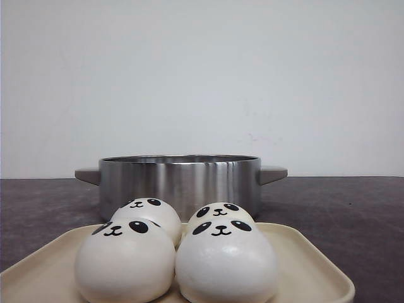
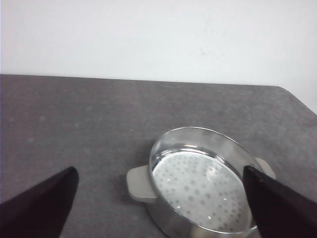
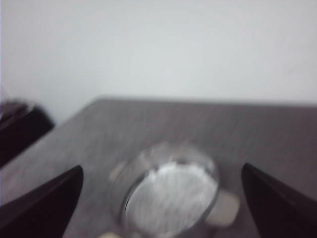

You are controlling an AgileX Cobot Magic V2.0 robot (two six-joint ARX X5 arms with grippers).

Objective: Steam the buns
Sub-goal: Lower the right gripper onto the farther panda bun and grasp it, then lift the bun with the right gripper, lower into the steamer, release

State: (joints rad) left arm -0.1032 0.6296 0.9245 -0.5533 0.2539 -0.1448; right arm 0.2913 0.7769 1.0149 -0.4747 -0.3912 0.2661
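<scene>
buns (image 1: 177, 252): four, touching, on cream tray (image 1: 309, 265) at 6 o'clock of steel steamer pot (image 1: 180, 180) | left gripper (image 2: 158, 198): fingers apart, empty | right gripper (image 3: 161, 198): fingers apart, empty | both aim at pot, buns unseen from wrists; nearer arm: cannot tell

No readable text, labels or numbers anywhere.

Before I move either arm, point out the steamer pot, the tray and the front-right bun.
steamer pot (image 1: 180, 180), front view, on its steel side wall.
tray (image 1: 303, 262), front view, on the bare cream surface at its right side.
front-right bun (image 1: 226, 265), front view, on its white dome below the face.
</scene>
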